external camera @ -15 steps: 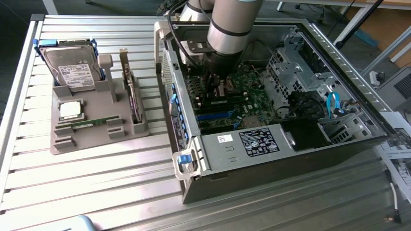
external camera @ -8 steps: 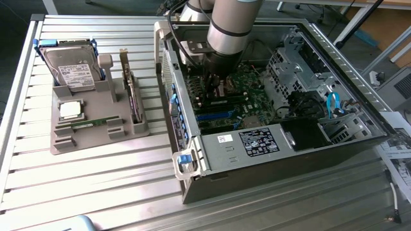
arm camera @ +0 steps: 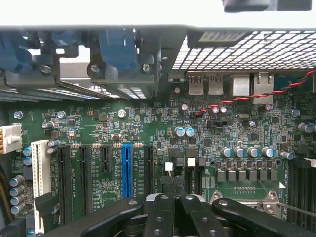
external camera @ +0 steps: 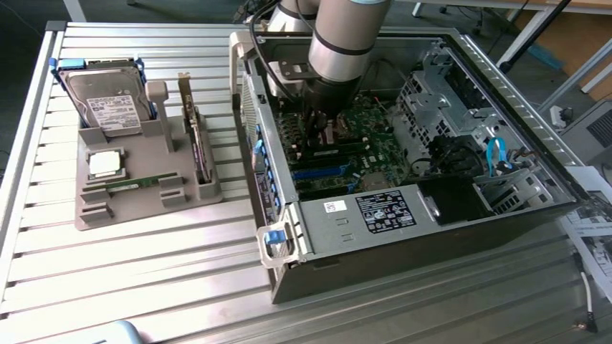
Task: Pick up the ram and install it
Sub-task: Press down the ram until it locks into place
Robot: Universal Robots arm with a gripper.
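Reaching down into the open grey metal computer case [external camera: 421,215]

I am holding my jaws [arm camera: 173,190] fully closed over the green motherboard [arm camera: 148,133]; a slim green ram stick [external camera: 131,185] is lying in the grey holder tray [external camera: 143,208] on the bench [external camera: 143,279].

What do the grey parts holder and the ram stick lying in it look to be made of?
The parts holder looks like matte grey plastic, possibly printed: dull, uniform colour, blocky moulded posts, no glare. The ram stick looks like green circuit board, going by its thin flat shape and green face; its chips are too small to make out.
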